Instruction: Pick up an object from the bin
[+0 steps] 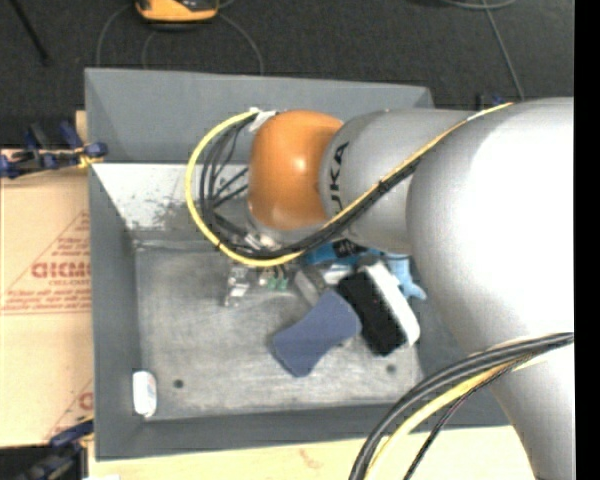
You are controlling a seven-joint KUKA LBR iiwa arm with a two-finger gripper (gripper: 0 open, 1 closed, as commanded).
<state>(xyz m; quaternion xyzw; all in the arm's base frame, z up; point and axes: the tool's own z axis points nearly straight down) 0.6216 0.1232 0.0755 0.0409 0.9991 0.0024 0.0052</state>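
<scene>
Over the back middle of the bin (180, 333), in the camera view, the arm (460, 228) reaches in from the right. Its orange cover (292, 171) and looped cables (208, 183) hide most of the wrist. The gripper (237, 287) shows as a small metal tip below the cover, low over the bare grey floor. I cannot tell whether it is released or clenched.

The nearest things lie just to its right. A blue-grey pad (315, 336) lies flat on the floor, tilted, its upper end beside a black-and-white brush (380, 313). The brush lies aslant near the right wall, partly under the arm. A light-blue thing (407, 274) pokes out behind it, mostly hidden. A small white piece (143, 392) lies well apart from these, in the front left corner, close to both walls.

The left half of the floor and the front strip are open, from the left wall across to the pad. The right side is crowded by the arm and those three things.

On the arm, next to the cover, the black letters "UKA" can be read. What is printed on the white piece is too small to tell.
</scene>
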